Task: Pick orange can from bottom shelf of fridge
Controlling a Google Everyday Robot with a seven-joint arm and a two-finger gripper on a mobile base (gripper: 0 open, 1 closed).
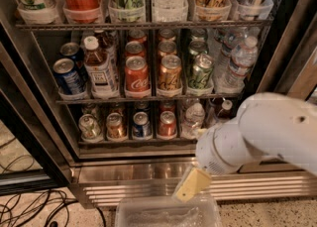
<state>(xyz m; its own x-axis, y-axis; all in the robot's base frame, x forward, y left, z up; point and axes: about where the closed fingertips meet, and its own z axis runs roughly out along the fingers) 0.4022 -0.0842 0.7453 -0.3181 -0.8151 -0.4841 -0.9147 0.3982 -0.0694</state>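
Amber-orange with a silver top, the orange can is standing upright on the bottom shelf of the fridge, in the second lane from the left. A silver can is sitting just beside it on one side and a blue can just beside it on the other. Further right along the same rack, a redder can and a clear water bottle are standing in their own lanes.

I am holding my gripper outside the fridge, below the level of the bottom shelf and well to the right of the orange can. It is hanging in front of the ribbed stainless steel base, just above the rim of a clear plastic bin that is resting on the speckled floor. The gripper is pointing down and to the left and is touching none of the drinks. A tan, wedge-shaped part of it is showing beneath my white wrist housing. It is fully open and has hold of nothing.

Dark cables are lying on the floor at the lower left.
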